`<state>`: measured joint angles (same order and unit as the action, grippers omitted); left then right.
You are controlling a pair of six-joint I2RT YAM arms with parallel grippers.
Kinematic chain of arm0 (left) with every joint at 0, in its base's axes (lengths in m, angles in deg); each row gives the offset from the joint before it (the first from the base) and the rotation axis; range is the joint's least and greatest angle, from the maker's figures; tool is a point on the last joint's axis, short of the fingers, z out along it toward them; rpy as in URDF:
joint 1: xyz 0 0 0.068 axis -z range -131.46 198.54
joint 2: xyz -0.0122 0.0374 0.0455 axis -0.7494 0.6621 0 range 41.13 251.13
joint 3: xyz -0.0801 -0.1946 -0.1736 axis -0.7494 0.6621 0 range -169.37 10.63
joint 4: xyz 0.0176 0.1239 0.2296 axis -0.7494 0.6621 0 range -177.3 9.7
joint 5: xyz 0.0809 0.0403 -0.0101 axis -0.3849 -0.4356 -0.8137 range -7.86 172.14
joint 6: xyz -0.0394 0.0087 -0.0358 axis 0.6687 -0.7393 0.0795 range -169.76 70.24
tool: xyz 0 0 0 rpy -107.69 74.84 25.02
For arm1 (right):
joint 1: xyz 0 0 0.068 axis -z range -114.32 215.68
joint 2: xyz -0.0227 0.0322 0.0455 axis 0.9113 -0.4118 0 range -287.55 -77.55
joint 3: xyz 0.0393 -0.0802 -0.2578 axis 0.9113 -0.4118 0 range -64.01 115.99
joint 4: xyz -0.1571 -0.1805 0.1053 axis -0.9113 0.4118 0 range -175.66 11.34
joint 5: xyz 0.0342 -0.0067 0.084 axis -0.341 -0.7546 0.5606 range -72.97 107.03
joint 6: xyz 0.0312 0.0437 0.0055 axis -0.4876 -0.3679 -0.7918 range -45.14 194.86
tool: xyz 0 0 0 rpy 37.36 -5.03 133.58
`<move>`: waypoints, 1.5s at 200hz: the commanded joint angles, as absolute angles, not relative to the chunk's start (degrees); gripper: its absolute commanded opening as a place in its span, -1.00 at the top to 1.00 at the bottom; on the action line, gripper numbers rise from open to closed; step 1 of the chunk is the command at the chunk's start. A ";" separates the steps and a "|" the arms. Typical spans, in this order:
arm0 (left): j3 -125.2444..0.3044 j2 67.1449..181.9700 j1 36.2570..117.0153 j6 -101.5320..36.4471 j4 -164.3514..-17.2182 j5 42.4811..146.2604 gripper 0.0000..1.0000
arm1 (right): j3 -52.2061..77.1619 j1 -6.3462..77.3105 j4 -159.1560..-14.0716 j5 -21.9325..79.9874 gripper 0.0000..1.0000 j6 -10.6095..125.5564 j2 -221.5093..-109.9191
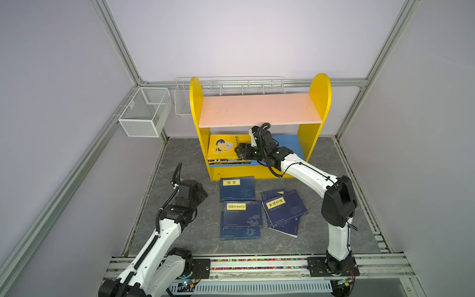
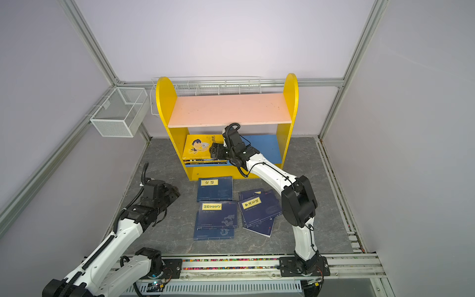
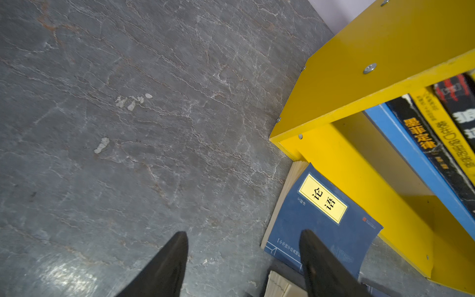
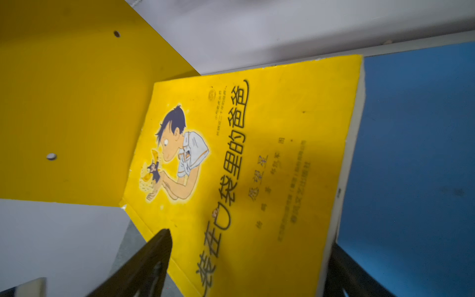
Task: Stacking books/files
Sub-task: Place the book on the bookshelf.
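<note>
Left gripper (image 3: 243, 232), near side: jaws apart, empty. Right gripper (image 4: 250, 239): jaws wide apart over yellow cartoon-boy book (image 1: 222, 149) topping stack (image 1: 228, 161) in far bookcase (image 1: 318, 102).

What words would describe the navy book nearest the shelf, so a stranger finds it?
Find the yellow bookshelf at the back of the grey table. Just before its base lies a navy book. Unlike the other navy books, which overlap in piles, it overlaps none, and its label has only two characters.
</note>
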<state>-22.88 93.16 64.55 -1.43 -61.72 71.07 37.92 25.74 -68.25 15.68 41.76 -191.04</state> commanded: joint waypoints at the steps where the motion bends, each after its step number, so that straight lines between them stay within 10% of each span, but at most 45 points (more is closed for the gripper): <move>1: -24.69 93.78 64.12 -1.61 -61.26 71.07 -0.39 | 40.16 25.47 -63.58 7.58 -0.81 48.46 -190.66; 138: -25.40 94.26 64.17 -4.65 -61.70 71.99 -0.40 | 29.33 25.65 -60.96 17.03 -0.78 65.92 -182.06; 300: -26.19 95.80 64.18 -5.11 -61.56 70.82 -0.40 | 47.26 27.96 -48.43 19.71 -0.52 75.50 -196.24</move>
